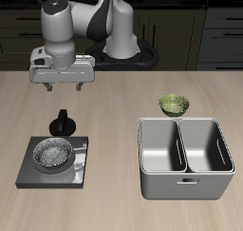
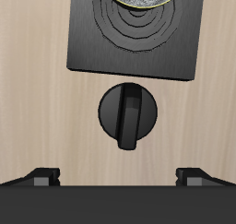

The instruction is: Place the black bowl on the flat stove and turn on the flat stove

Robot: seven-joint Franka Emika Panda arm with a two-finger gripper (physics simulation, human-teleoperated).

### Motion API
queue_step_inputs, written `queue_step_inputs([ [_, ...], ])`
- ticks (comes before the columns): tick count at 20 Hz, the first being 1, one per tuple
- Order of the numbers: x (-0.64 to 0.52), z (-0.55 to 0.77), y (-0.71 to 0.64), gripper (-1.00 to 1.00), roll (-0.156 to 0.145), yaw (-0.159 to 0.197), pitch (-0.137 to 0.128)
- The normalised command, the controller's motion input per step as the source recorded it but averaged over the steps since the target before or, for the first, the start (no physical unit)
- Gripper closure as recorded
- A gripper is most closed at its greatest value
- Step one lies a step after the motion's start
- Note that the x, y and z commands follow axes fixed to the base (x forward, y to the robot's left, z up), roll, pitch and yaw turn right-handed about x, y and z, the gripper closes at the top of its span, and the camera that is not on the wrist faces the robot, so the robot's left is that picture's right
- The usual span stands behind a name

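On flat stove (image 1: 28, 168): black bowl (image 1: 52, 155), probably centred, cropped in wrist view; jaws apart, empty.

white rounded arm (image 1: 90, 21) with black joints, grey hand (image 1: 63, 86), black fingertips (image 2: 42, 178).

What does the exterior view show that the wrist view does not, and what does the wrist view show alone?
Only the exterior view shows the green patterned bowl, the grey two-compartment caddy and the arm above the table. Only the wrist view shows the stove's concentric burner rings and the knob's handle bar clearly. Both show the black bowl on the flat stove, the knob beside it, and the gripper with fingers apart, holding nothing.
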Motion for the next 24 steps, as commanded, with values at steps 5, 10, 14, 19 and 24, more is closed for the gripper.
queue_step_inputs([
  [5, 0.09, -0.27, 0.1, -1.0, -0.001, 0.006, -0.011],
  [10, 0.07, -0.24, 0.0, -1.0, 0.007, -0.005, -0.049],
  [14, 0.01, -0.15, -0.04, -1.0, -0.023, -0.012, -0.027],
  [19, -0.05, -0.21, -0.05, -1.0, -0.012, -0.034, -0.002],
  [24, -0.1, -0.17, -0.03, -1.0, 0.001, -0.046, -0.017],
])
